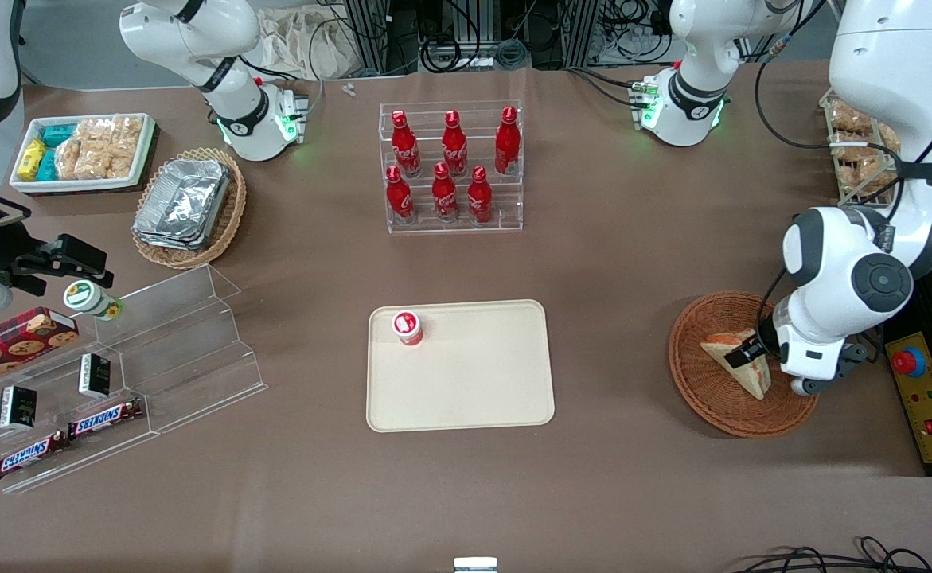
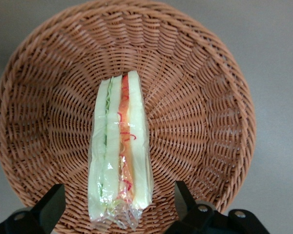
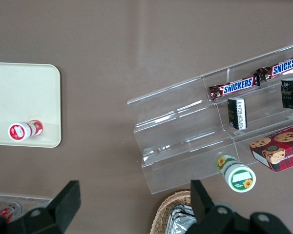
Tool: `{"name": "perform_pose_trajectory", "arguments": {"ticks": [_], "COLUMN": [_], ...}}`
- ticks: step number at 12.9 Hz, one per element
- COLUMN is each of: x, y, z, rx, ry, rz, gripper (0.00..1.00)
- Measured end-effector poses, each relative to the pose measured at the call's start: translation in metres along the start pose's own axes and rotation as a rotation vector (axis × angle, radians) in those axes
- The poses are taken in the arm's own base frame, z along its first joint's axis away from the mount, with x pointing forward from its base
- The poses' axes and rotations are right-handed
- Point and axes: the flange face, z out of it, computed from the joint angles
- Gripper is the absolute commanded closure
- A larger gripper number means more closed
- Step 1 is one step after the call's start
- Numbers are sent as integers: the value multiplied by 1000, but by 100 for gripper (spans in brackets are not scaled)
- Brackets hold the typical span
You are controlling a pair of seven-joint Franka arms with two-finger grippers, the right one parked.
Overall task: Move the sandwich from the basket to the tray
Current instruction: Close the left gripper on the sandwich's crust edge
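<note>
My end effector (image 2: 119, 204) hung low over the basket (image 1: 700, 398) at the working arm's end of the bench (image 1: 633, 263), fingers (image 2: 51, 204) spread wide, one on each side of the sandwich (image 2: 119, 156), not touching it. Sandwich stood on edge in the basket, filling stripes up, clear wrap. Tray (image 1: 473, 382) sat mid-bench, well apart, with a small red-capped bottle (image 1: 407, 327) on it. Readable: two SNICKERS bars (image 1: 105, 419) on the clear stepped rack (image 1: 187, 350).

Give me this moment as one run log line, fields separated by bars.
phase: pre-grasp | gripper: open, straddling sandwich | sandwich: in basket | tray: no sandwich
</note>
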Motion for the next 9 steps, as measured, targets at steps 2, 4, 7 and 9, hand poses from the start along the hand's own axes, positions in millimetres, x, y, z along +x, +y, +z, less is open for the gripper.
{"name": "perform_pose_trajectory", "arguments": {"ticks": [2, 4, 7, 9], "x": [-6, -11, -17, -18], "y": [-3, -6, -9, -11], "z": [10, 19, 30, 33], "rx": [-4, -8, -17, -17], "ry": [3, 5, 14, 13], "rz": [2, 2, 4, 1], "gripper": [1, 3, 96, 100]}}
